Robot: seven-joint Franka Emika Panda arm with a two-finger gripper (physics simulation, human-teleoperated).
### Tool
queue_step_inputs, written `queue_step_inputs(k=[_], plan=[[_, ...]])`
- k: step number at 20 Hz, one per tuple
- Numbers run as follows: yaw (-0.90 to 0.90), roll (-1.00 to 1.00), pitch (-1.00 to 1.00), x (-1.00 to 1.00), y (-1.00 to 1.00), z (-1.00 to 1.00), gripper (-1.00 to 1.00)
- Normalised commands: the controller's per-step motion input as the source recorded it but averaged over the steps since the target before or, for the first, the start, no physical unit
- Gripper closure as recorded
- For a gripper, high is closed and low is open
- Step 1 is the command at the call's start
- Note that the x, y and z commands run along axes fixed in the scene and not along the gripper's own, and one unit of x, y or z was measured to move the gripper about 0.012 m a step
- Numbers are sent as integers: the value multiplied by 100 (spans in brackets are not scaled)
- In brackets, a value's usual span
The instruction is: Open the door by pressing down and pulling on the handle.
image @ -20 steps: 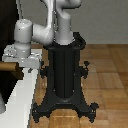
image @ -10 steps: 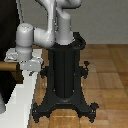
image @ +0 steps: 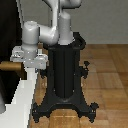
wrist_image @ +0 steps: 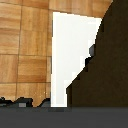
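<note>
Wooden parquet flooring (image: 107,75) fills the room, with a plain pale wall (image: 105,20) behind it in the exterior view.

At roughly nine o'clock in that view, the door (image: 7,45) shows as a tall dark brown-black panel running up the frame's edge. Its white frame (image: 20,102) slants down toward seven o'clock, a broad pale band below the panel. The handle (image: 8,66), a short tan wood-coloured bar, sticks out from the dark panel at about nine o'clock and lies roughly level.

The gripper (image: 21,64) sits right at the handle's free end, its grey body just above and against the bar. Its fingers are hidden behind the wrist housing and the handle, so I cannot tell whether the pincer is released or clenched on the bar.

From the gripper, the white arm (image: 50,32) rises to a rounded elbow joint, then bends toward twelve o'clock and out of the picture. The arm is mounted on a tall black pedestal (image: 65,65) at the centre, which stands on a splayed black base (image: 65,107) spreading across the floor near six o'clock.

In the wrist view, the dark door panel (wrist_image: 107,70) covers one side with a curved edge, the white frame (wrist_image: 70,55) lies beside it, and parquet (wrist_image: 25,50) fills the rest. A blurred dark strip crosses the picture's lower edge; I cannot tell what it is.
</note>
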Motion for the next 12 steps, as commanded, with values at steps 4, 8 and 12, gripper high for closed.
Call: queue_step_inputs(k=[4,8,12], plan=[[0,0,0,0,25,-8,-100],[0,0,0,0,0,-25,-100],[0,0,0,0,0,0,-100]])
